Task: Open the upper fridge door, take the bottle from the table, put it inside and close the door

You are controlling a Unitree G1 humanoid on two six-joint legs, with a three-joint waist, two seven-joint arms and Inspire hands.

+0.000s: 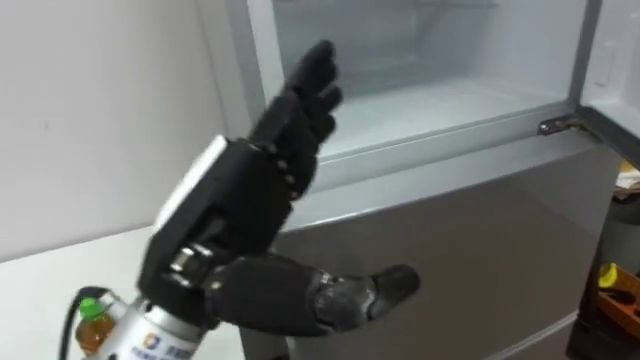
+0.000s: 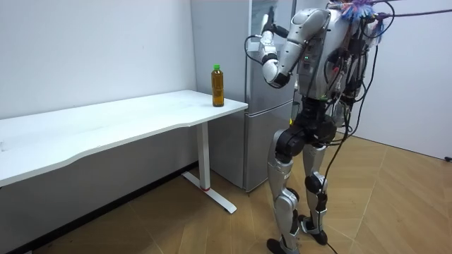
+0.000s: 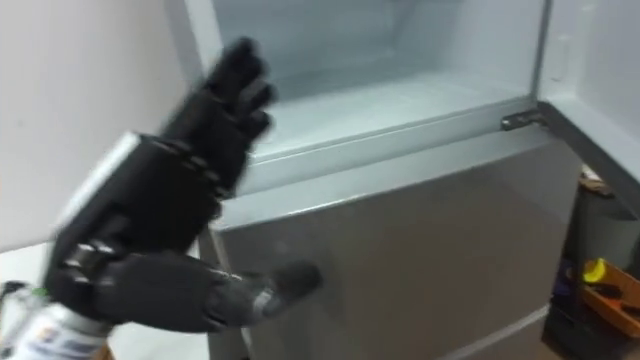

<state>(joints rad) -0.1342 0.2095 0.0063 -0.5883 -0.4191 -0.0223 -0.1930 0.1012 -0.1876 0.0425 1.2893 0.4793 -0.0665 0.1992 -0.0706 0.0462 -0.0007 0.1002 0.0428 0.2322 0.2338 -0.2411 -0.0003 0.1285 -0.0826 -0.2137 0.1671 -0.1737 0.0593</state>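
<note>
Nearest, the left hand (image 1: 238, 215) is hovering open and empty before the open upper fridge (image 1: 450, 100); the bottle (image 2: 218, 85) is standing ungrasped on the table (image 2: 106, 125). Gripping it probably comes next.

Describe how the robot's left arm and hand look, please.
The left hand is black, with segmented fingers and a thick thumb; a pale flat plate covers its back. Its wrist is a silver cylinder with blue print. In the room view the left arm is silver-grey with dark joints, and a dark cable loops beside it.
</note>
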